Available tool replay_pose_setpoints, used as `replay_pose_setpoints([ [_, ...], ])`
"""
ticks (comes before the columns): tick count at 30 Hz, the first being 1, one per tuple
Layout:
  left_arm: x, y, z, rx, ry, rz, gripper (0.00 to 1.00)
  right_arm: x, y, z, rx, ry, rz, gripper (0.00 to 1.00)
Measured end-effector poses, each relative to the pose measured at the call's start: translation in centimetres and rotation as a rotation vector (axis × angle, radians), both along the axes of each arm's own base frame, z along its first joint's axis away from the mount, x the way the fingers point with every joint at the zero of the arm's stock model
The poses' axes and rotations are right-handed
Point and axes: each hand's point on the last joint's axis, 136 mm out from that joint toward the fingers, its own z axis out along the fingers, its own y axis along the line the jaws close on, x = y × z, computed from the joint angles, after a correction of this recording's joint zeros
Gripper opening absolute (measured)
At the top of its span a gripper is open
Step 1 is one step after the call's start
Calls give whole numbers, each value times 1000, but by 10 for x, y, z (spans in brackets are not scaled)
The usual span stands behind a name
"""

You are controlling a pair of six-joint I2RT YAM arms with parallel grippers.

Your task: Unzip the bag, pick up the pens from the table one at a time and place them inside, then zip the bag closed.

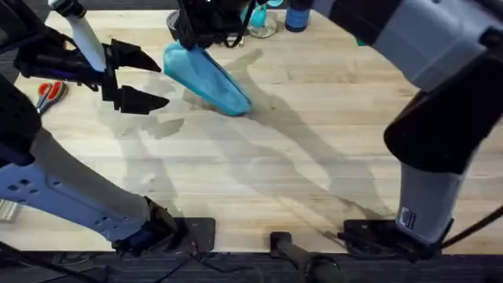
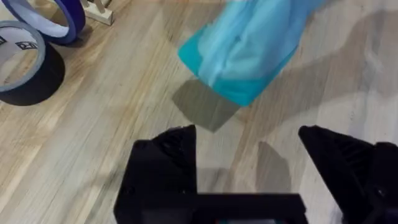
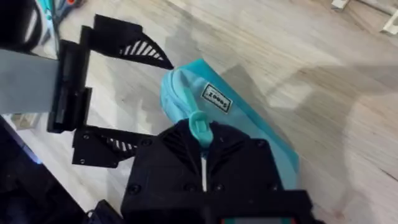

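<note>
The light blue bag [image 1: 211,80] hangs in the air from my right gripper, over the table [image 1: 299,173] at the back middle. My right gripper [image 1: 196,38] reaches across from the right and is shut on the bag's teal zipper pull [image 3: 198,126], which sticks out between its black fingers [image 3: 168,146]. A white label shows on the bag [image 3: 186,93]. My left gripper [image 1: 140,79] hangs open just left of the bag, jaws wide apart and clear of it. In the left wrist view the bag [image 2: 249,50] sits beyond my open left gripper [image 2: 249,158]. The pens are out of view.
Orange-handled scissors [image 1: 49,93] lie at the table's left edge. A blue bottle [image 1: 297,16] and a glass stand [image 1: 263,25] are at the back. Two tape rolls [image 2: 25,68] rest near the bag's end. The right arm's grey link [image 1: 424,47] spans the right side.
</note>
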Motion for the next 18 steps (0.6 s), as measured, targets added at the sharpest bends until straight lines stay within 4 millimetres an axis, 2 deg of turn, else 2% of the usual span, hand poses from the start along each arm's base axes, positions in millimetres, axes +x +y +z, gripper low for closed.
replay_pose_setpoints([
  [3,0,0,0,0,0,0,995,1,-3,5,6,-6,-5,32],
  [9,0,0,0,0,0,0,995,-1,-9,0,-18,18,-11,35],
  [10,0,0,0,0,0,0,995,-1,-10,0,-19,20,-12,65],
  [12,0,0,0,0,0,0,995,1,-9,3,-5,10,-12,249],
  [13,0,0,0,0,0,0,995,2,-7,8,7,-1,-12,374],
  [17,0,0,0,0,0,0,995,-1,-9,33,45,-35,-7,937],
  [18,0,0,0,0,0,0,995,-1,-9,40,56,-48,-4,982],
])
